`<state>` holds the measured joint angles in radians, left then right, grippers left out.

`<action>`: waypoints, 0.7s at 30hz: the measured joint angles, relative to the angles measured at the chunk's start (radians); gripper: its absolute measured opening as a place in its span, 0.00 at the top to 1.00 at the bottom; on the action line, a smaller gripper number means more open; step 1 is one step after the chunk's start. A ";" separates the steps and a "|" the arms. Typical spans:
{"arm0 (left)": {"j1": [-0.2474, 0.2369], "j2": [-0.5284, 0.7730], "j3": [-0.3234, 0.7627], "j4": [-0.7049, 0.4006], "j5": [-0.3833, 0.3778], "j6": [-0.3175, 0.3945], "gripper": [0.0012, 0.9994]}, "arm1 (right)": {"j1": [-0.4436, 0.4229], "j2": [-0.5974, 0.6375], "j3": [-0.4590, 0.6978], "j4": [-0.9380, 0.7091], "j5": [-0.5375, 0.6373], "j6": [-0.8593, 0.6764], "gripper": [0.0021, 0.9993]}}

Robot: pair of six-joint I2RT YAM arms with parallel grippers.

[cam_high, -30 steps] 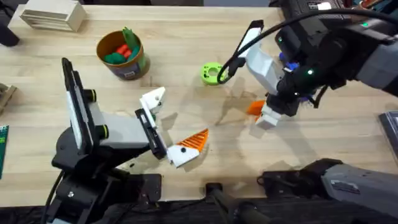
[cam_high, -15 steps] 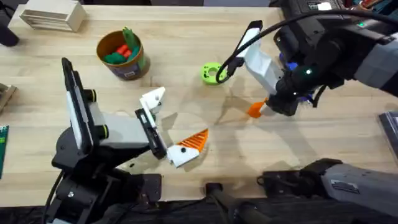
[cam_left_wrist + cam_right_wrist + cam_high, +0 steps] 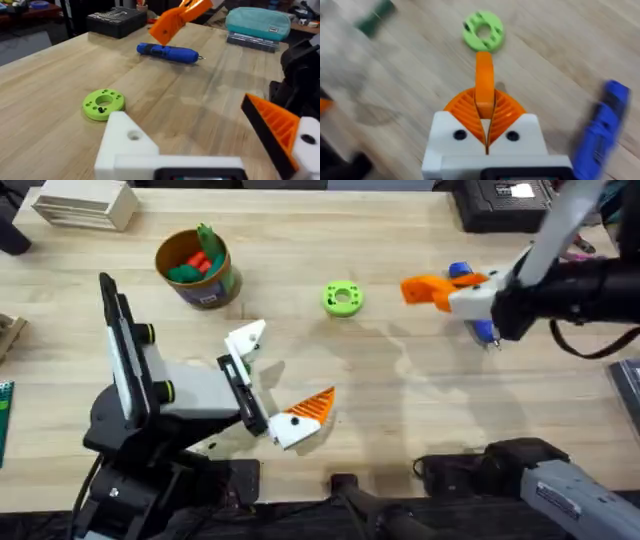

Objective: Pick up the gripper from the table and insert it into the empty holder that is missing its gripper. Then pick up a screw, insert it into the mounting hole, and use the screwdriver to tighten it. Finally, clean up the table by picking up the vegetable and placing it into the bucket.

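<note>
the right jaws (image 3: pixel 432 288) are closed on the gripper (image 3: pixel 422 288), an all-orange wedge held above the desk (image 3: pixel 400 410) and sticking out toward the lime-green ring (image 3: pixel 342 298); in the right wrist view the wedge (image 3: pixel 484 82) is pinched between the two ribbed orange pads. the screwdriver (image 3: pixel 470 305) lies on the desk under the right arm, its blue handle also seen from the left wrist (image 3: pixel 167 52). the left jaws (image 3: pixel 272 385) stand wide open with nothing between them: one finger is the plain white holder (image 3: pixel 246 340), the other has an orange tip (image 3: pixel 315 405). the bucket (image 3: pixel 195 267) stands far left with the dark green vegetable (image 3: pixel 184 273) still outside it.
</note>
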<state>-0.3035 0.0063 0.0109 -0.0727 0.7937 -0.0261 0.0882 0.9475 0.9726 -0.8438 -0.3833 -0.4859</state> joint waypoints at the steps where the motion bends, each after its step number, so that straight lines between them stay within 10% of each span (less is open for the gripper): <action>1: 0.000 0.000 0.000 0.000 0.000 0.000 0.01 | -0.026 -0.002 -0.021 0.043 -0.076 0.036 0.99; 5: 0.000 0.000 0.000 0.000 0.000 0.000 0.01 | -0.031 0.067 -0.148 0.262 -0.370 0.325 0.99; 21: 0.000 0.000 0.000 0.000 0.000 0.000 0.01 | 0.223 0.589 -0.172 0.711 -0.909 1.013 0.99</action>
<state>-0.3035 0.0063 0.0109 -0.0727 0.7937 -0.0261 0.3111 1.5368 0.8001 -0.1326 -1.2926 0.5274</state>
